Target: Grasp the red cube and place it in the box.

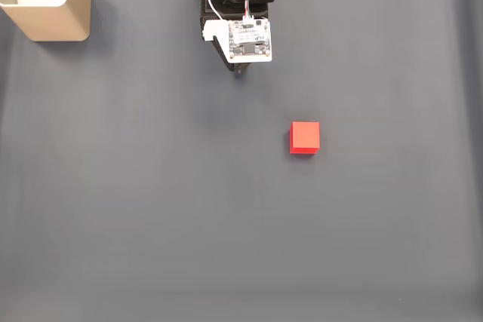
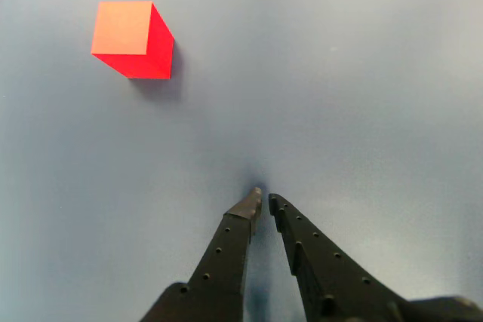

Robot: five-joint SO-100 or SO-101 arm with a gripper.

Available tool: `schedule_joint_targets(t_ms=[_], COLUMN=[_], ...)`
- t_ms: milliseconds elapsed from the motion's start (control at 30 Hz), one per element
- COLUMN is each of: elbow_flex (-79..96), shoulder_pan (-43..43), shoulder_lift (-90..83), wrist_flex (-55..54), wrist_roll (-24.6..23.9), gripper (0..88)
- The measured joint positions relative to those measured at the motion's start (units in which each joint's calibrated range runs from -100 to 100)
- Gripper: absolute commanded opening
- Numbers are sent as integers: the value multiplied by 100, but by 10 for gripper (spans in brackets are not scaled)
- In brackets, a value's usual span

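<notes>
The red cube [image 1: 305,138] rests on the dark mat right of centre in the fixed view, and appears at upper left in the wrist view [image 2: 133,38]. The tan box [image 1: 47,1] with white material inside stands at the top left corner. The arm sits at the top centre of the fixed view, with its gripper [image 1: 240,71] tucked beneath the wrist board. In the wrist view the gripper [image 2: 265,200] is shut with nothing held, its black fingers meeting just above the mat, well below and right of the cube.
A dark grey mat [image 1: 151,209] covers the whole table. The arm's base and white circuit board [image 1: 249,39] stand at the top edge between the box and the cube.
</notes>
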Motion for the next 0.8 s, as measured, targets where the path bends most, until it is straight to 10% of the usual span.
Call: schedule_joint_targets(t_ms=[800], elbow_flex=[0], shoulder_pan=[30], shoulder_lift=[17], wrist_flex=[-382], wrist_roll=[-15], gripper=[0])
